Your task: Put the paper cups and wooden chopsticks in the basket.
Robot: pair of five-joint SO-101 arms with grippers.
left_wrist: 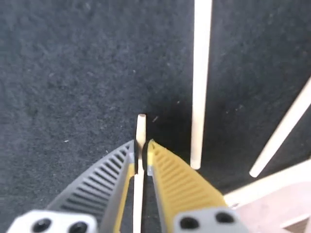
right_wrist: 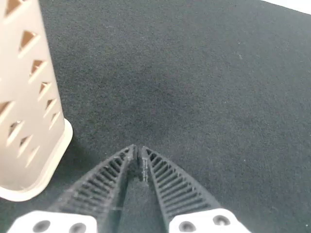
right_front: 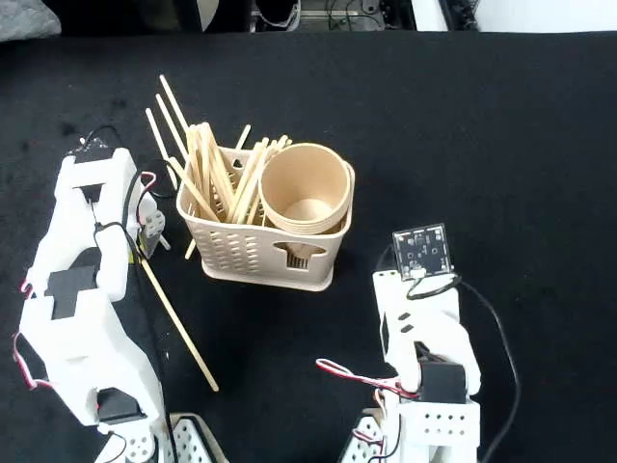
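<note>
Chopsticks (right_front: pixel 214 174) and stacked cups (right_front: pixel 305 188) stand in my basket (right_front: pixel 258 258). I see 3 chopsticks (left_wrist: pixel 141 127) outside it on the black table (right_front: pixel 501 145), one clamped in the left gripper (left_wrist: pixel 141 149). Right gripper (right_wrist: pixel 138 154) hangs low over the table near the basket, jaws together on nothing

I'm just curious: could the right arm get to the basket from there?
Probably yes. The basket stands close beside the right pincer, with bare cloth between them and nothing in the way.
</note>
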